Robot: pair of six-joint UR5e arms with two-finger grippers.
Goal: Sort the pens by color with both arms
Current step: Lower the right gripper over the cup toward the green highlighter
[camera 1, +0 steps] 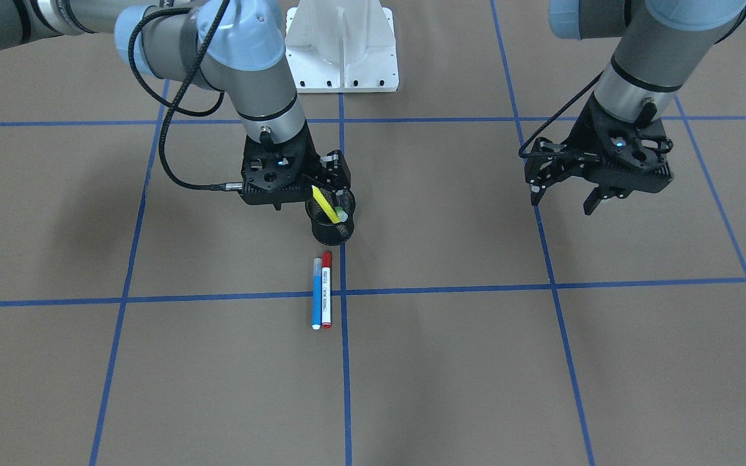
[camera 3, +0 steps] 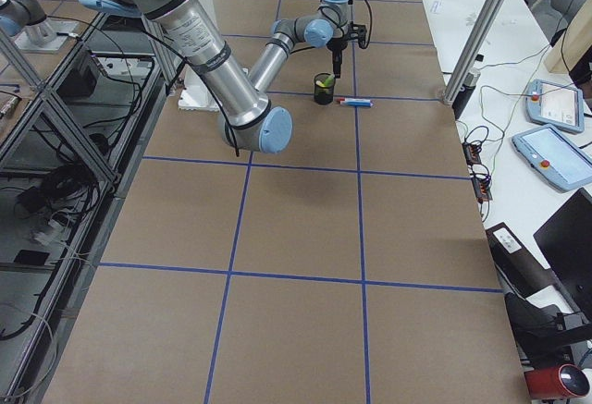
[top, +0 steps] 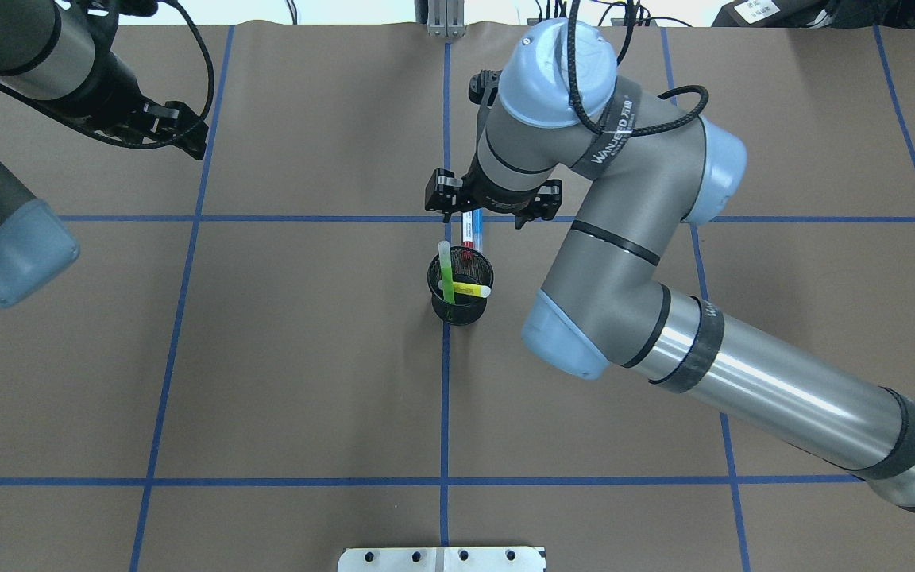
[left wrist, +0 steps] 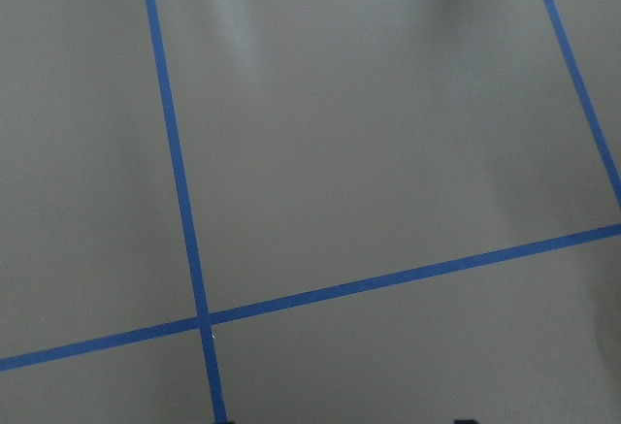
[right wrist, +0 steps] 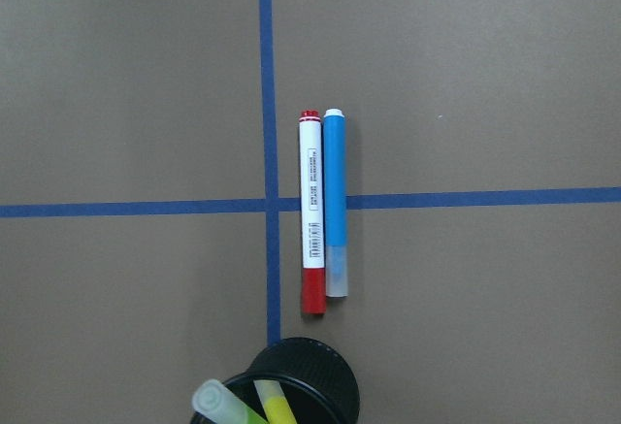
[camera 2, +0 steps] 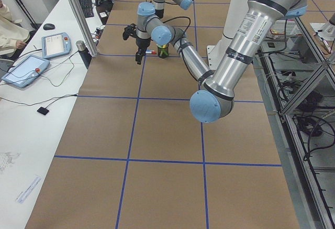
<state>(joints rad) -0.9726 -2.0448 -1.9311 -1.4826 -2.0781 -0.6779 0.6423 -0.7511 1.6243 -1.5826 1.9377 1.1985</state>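
Observation:
A blue pen (camera 1: 316, 294) and a white-barrelled pen with a red cap (camera 1: 326, 291) lie side by side on the brown table, just beyond the black mesh cup (camera 1: 329, 226). The right wrist view shows both pens, blue (right wrist: 335, 201) and red (right wrist: 312, 215), across a tape line. A light green pen (top: 445, 274) and a yellow pen (top: 469, 287) stand slanted in the cup. My right gripper (top: 493, 213) hovers over the two lying pens, open and holding nothing. My left gripper (camera 1: 564, 199) hangs open over bare table far to the side.
Blue tape lines (camera 1: 344, 362) divide the table into squares. The white pedestal base (camera 1: 340, 52) stands at the robot's edge. A side table with tablets (camera 2: 26, 69) and a person's sleeve (camera 2: 8, 30) lies past the far edge.

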